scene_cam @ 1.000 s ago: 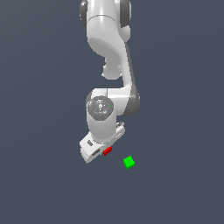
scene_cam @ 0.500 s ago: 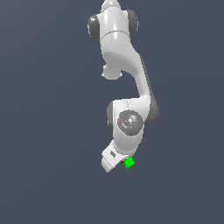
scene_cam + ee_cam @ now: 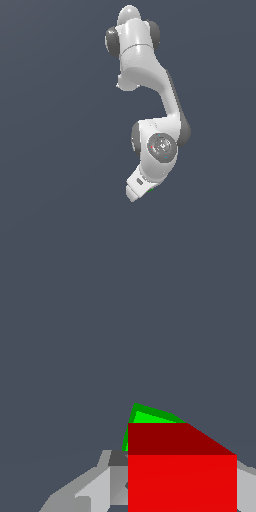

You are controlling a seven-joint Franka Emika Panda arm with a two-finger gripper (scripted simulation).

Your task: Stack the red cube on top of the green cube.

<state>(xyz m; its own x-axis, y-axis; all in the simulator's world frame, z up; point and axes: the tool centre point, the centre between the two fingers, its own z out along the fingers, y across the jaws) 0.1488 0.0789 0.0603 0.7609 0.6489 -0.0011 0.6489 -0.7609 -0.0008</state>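
the white franka panda arm (image 3: 150,100) hangs down through the middle of the exterior view, bending at a round grey-capped joint (image 3: 161,146) low in the frame. below that joint the white hand (image 3: 141,184) slants toward the exterior view's left, and it blocks nearly everything under it. in that view the only trace of the green cube (image 3: 151,189) is a tiny green speck at the hand's lower edge; the red cube does not show there at all.

the wrist view tells more. the red cube (image 3: 182,476) fills the near part of the picture, with a bright red face toward the camera and a darker red face above it. light grey finger parts (image 3: 95,487) stand against one side of it and another grey edge shows at its other side, so the jaws appear closed on the red cube, gripping it between them. the green cube (image 3: 145,418) peeks out just behind the red one, its corner and part of two faces visible, the rest hidden by the red cube. the two overlap in the picture; whether they touch cannot be told. the green cube sits on the plain dark grey table (image 3: 100,331), which fills the rest of both views.
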